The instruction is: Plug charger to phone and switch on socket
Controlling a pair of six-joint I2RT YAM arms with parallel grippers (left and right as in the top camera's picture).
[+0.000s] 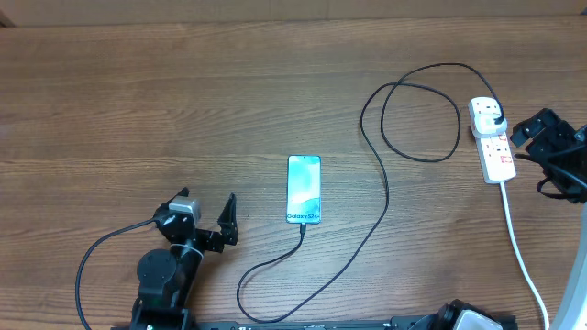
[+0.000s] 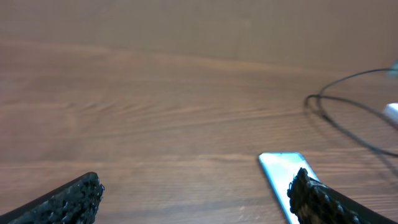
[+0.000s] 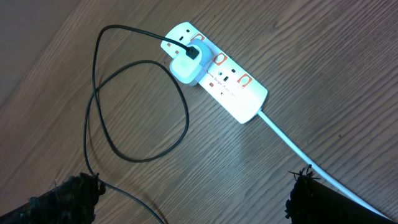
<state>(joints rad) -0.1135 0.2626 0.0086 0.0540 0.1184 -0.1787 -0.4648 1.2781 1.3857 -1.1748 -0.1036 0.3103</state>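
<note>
Left gripper [image 2: 194, 186] wide open, empty, lower left; phone [image 1: 304, 189] mid-frame, charger [image 3: 187, 118] tip at its lower end. Right gripper [image 3: 194, 183] wide, empty, by socket [image 1: 500, 158] at right edge.

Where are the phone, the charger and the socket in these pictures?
phone [image 1: 304, 189], overhead view, middle of its screen.
charger [image 3: 186, 67], right wrist view, its plug head seated in the socket.
socket [image 3: 247, 99], right wrist view, bare white body near its cord end.
</note>
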